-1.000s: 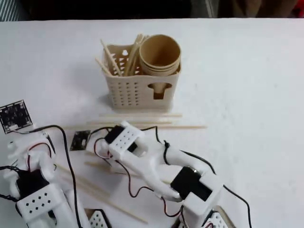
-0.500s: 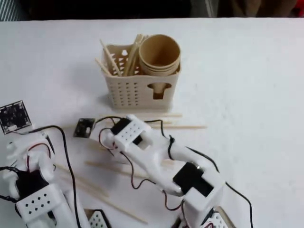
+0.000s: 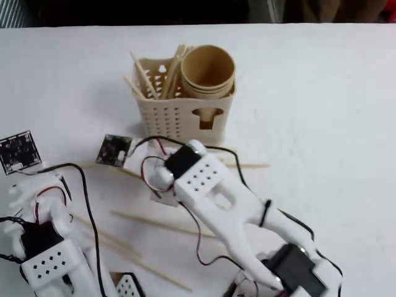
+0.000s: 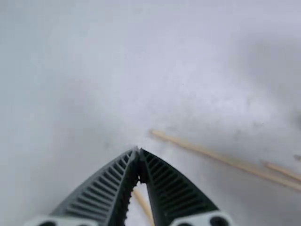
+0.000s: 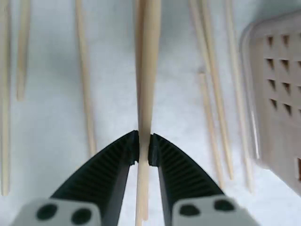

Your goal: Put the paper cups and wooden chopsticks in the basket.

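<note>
Looking down over the table, the cream basket (image 3: 183,117) stands at the far middle. Stacked paper cups (image 3: 208,69) sit in its right part, and several upright chopsticks (image 3: 153,79) lean in its left part. The right arm (image 3: 204,179) stretches from the near right edge toward the basket, and its wrist covers the fingers from above. Loose chopsticks (image 3: 162,223) lie flat on the white table (image 3: 322,111) around that arm. One pokes out to its right just in front of the basket, and others slant at the near left. The left arm (image 3: 43,253) sits at the near left corner. Two small black boards (image 3: 114,149), mounted on the arms' wrists, show left of the basket.

From the left wrist, the left gripper (image 4: 138,151) hangs low over the table with its ribbed fingers pressed together and nothing between them. Several chopsticks lie on the table near the tips.

From the right wrist, the right gripper (image 5: 143,141) has its fingers clamped on a pair of chopsticks (image 5: 148,70), which runs straight out beyond the tips. More sticks lie flat on either side, and the basket's perforated wall stands just beside the outermost of them.
</note>
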Robot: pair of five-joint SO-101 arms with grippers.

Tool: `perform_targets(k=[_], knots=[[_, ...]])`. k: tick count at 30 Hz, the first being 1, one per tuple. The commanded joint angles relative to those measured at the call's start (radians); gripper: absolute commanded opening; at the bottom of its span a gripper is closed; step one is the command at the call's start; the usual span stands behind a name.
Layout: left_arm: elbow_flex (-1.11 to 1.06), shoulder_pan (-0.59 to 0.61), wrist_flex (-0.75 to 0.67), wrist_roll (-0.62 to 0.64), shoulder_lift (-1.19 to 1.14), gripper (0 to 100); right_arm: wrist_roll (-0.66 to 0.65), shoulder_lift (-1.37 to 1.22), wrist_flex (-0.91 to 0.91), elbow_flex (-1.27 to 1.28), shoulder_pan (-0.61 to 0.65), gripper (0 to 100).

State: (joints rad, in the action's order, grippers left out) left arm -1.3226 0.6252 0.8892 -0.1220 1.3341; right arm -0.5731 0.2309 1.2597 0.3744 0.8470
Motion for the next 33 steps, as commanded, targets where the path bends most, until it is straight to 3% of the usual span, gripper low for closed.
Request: perform_targets(k=[1, 8, 14, 24, 33], knots=[[0.006, 0.012, -0.018, -0.008, 0.018, 2, 0.015, 0.145, 0.007, -0.107, -0.044, 1.8], [0.006, 0.012, -0.018, -0.008, 0.018, 2, 0.175, 0.182, -0.008, -0.407, -0.13, 1.8], [0.006, 0.012, -0.018, -0.008, 0.018, 2, 0.341, 0.171, -0.295, -0.505, -0.193, 1.8], [0.006, 0.012, -0.018, -0.008, 0.018, 2, 0.341, 0.168, -0.869, -0.362, -0.232, 1.8], [0.006, 0.012, -0.02, -0.008, 0.018, 2, 0.35, 0.03, -1.087, -0.1, -0.288, 1.8]])
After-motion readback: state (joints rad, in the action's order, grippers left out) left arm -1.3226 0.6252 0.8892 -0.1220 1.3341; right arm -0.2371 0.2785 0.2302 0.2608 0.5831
